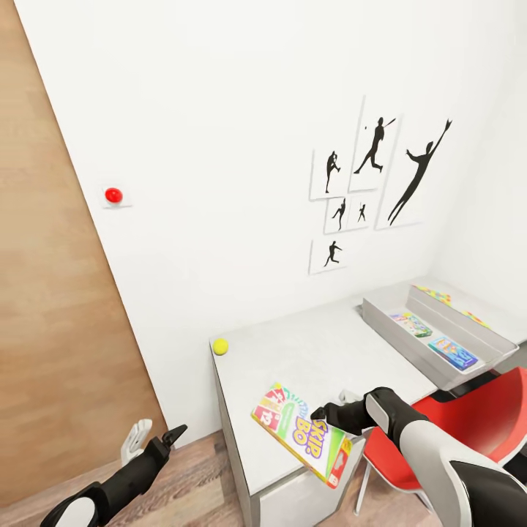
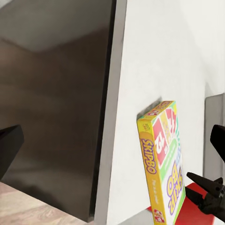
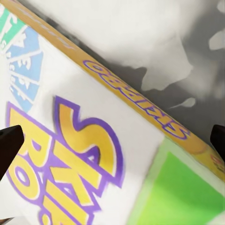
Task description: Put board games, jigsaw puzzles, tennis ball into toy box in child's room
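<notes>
Wall (image 1: 219, 146): white, with black sports-silhouette prints (image 1: 373, 183) and a red button (image 1: 113, 195); a wooden door (image 1: 51, 329) stands beside it.
Tabletop (image 1: 315, 359): pale grey, running along the wall to the corner.
Toy box (image 1: 388, 329): light grey, open-topped, at the far end of the tabletop; two colourful flat boxes (image 1: 432, 340) lie inside it.
Red chair (image 1: 468, 424): pushed in at the tabletop's front edge, below the right arm.
Skip-Bo board game (image 1: 301, 432): lies flat on the near end of the tabletop, one corner hanging past the front edge; in the left wrist view (image 2: 161, 161) its yellow lettered side faces the camera.
Jigsaw puzzles (image 1: 439, 296): bright flat pieces on the tabletop behind the toy box, against the far wall.
Right end effector (image 1: 327, 414): at the Skip-Bo box's edge, dark fingers spread on either side of the lid in the right wrist view (image 3: 10, 143); whether they press it, I cannot tell.
Left end effector (image 1: 155, 435): low over the wooden floor (image 1: 197, 483) by the tabletop's end, fingers parted, grasping nothing.
Tennis ball (image 1: 220, 346): yellow-green, on the tabletop's corner by the wall, well apart from the toy box.
</notes>
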Robot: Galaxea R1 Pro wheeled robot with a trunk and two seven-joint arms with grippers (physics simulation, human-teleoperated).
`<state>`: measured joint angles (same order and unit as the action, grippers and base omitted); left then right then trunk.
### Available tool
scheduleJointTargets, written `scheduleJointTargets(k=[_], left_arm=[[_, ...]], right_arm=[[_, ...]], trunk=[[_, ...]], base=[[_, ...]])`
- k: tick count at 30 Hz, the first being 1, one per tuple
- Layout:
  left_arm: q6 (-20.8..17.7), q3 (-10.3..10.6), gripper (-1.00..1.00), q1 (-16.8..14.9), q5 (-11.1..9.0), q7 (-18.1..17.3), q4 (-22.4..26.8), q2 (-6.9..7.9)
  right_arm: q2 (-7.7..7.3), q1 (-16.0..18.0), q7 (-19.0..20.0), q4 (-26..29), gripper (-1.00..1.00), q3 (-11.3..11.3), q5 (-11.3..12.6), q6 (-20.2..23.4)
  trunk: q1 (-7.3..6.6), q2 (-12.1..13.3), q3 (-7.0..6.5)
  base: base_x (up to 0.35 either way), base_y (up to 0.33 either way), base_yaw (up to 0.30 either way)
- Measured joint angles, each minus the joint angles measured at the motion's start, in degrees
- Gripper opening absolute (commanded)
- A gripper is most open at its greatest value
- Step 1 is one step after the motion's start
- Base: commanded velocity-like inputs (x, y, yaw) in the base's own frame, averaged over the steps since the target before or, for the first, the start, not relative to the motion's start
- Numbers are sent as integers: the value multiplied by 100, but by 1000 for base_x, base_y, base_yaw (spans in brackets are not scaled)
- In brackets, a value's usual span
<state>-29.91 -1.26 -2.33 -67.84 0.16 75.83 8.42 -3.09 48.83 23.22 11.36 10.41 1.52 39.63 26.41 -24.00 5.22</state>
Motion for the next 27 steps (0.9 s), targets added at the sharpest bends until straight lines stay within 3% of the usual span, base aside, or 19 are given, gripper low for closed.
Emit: scheduleJointTargets(k=[20, 27], left_arm=[[1, 1, 100, -2, -8, -2, -14, -1], [-12, 2, 100, -13, -17, -3, -24, -4]], right_arm=[[-1, 0, 4, 0, 100, 1, 8, 0], [1, 0, 5, 0, 100, -1, 9, 0]], trunk=[[0, 0, 0], [2, 1, 0]], base=[[-7, 0, 0], [-164, 0, 0]])
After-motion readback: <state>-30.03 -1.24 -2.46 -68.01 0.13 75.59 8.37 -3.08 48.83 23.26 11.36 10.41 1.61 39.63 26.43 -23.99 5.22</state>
